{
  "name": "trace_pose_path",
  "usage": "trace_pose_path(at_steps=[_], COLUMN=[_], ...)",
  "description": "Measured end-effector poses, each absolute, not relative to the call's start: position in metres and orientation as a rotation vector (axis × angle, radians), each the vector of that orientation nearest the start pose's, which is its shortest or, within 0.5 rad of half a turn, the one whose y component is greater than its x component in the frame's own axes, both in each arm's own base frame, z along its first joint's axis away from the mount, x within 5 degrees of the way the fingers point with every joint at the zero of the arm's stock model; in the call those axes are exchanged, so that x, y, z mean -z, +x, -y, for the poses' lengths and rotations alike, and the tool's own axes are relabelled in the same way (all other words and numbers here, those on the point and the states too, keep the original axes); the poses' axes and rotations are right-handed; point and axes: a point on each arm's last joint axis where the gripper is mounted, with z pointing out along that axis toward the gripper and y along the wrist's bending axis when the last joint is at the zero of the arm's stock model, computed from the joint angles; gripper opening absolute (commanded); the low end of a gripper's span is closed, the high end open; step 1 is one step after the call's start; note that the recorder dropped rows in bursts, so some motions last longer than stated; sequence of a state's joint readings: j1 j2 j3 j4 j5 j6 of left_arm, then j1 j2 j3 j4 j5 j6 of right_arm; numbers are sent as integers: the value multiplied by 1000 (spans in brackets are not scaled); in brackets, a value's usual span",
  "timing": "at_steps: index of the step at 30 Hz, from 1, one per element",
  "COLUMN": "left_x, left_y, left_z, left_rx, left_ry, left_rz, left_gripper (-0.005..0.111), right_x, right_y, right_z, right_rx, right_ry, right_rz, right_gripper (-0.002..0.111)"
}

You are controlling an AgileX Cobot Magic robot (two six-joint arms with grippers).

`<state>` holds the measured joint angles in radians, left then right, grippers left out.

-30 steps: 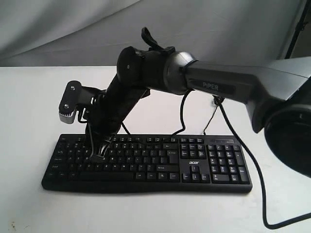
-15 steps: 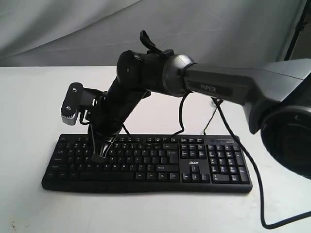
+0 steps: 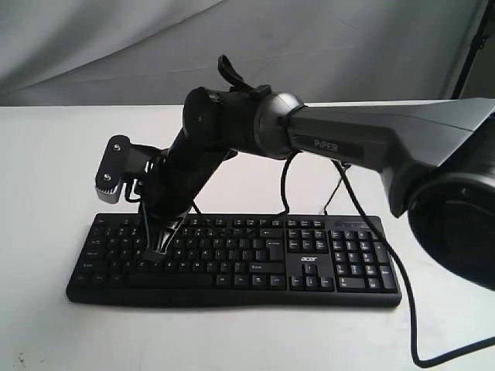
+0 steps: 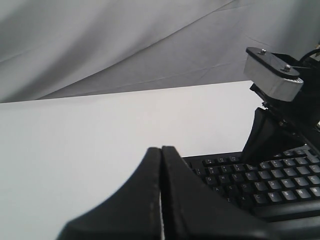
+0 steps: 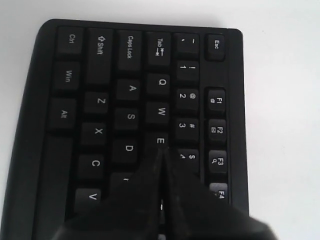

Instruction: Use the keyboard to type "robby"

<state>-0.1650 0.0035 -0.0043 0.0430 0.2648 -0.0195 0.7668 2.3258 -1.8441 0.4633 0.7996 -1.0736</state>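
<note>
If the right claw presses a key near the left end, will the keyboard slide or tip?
Tipping looks unlikely: the keyboard is wide, low and lies flat on the table. It looks like rigid plastic, so it should barely flex under the shut right claw. A sideways shove might skid it on that smooth white top.

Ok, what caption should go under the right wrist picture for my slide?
Closed right fingers aimed at the black keyboard, tips beside the E key.
</note>
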Motion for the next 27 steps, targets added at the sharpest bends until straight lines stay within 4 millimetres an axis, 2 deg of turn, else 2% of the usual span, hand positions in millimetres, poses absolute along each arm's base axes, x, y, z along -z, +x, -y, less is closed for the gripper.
trace_pose_path(at_steps=[27], left_x=[-190], left_y=[55], left_z=[8], left_rx=[95], left_ry=[155], left_rz=[-1741], left_gripper=[0], right_x=[-146], right_y=[335], right_z=[-369], right_rx=[-442], right_ry=[-1923], right_rz=[-1881], right_gripper=[0])
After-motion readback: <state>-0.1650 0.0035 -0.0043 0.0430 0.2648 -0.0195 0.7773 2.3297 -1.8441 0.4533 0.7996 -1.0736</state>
